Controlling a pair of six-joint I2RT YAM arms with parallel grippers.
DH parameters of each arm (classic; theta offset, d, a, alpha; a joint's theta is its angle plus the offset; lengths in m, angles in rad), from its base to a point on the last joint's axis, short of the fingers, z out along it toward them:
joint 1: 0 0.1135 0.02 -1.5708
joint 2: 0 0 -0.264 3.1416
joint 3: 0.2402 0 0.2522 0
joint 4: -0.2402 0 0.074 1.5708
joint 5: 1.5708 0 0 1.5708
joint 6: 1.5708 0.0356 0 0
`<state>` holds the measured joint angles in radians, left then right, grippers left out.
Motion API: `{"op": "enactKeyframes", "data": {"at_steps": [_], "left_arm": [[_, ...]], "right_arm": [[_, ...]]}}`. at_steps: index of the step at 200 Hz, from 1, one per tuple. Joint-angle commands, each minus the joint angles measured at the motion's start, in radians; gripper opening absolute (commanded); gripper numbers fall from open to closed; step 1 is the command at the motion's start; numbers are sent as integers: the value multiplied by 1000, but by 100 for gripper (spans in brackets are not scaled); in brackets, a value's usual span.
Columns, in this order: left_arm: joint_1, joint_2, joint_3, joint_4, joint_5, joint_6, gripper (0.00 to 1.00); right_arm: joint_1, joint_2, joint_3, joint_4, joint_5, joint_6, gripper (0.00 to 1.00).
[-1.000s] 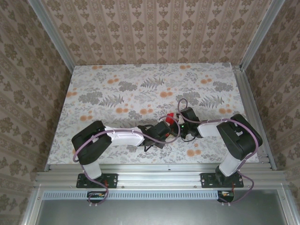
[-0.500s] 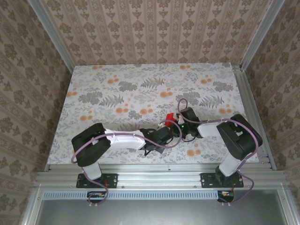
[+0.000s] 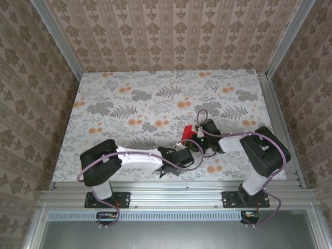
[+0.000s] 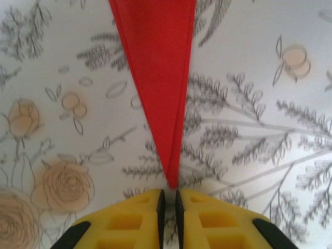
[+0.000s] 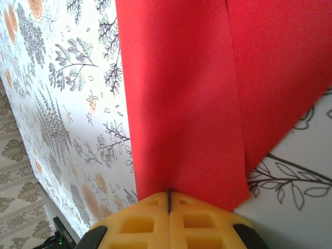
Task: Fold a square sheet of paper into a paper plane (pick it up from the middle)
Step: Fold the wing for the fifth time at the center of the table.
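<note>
The red sheet of paper (image 3: pixel 187 131) is folded into a slim pointed paper plane (image 4: pixel 155 78) and sits at the table's near middle. My right gripper (image 3: pixel 192 139) is shut on its wide end, and the red folds (image 5: pixel 207 93) run straight out from the closed yellow fingers (image 5: pixel 140 218). My left gripper (image 3: pixel 185 152) sits just below and left of it. In the left wrist view the plane's sharp tip ends right in front of my left gripper (image 4: pixel 168 193). Its jaws stand a narrow slit apart, with only tablecloth showing between them.
The flowered tablecloth (image 3: pixel 155 98) stretches far and left of the arms. Patterned walls close in three sides, with metal rails (image 3: pixel 277 124) along the table edges. Both arms lie low near the front edge, wrists close together.
My left arm has drawn back toward the near edge, away from the paper, so the tip now lies clear of its jaws. The right arm and the paper have stayed put.
</note>
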<state>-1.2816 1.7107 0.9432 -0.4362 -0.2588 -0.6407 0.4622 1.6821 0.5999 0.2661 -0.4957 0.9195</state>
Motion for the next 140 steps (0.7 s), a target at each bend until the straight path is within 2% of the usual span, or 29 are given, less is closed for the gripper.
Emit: {"op": "enactKeyframes", "data": {"at_steps": [1, 33, 63, 89, 140], "left_arm": [[12, -106, -58, -79, 73, -30, 18], [113, -241, -87, 18, 167, 13, 18], [196, -264, -99, 135, 283, 36, 17], [228, -212, -102, 234, 363, 40, 15], [239, -105, -123, 340, 409, 43, 13]], "right_arm": [[-8, 54, -51, -105, 163, -3, 0], [-8, 56, -57, -91, 143, -6, 0], [-8, 60, -54, -82, 131, -5, 0], [-8, 60, -50, -78, 123, -1, 0], [-9, 59, -43, -80, 109, -6, 0]]}}
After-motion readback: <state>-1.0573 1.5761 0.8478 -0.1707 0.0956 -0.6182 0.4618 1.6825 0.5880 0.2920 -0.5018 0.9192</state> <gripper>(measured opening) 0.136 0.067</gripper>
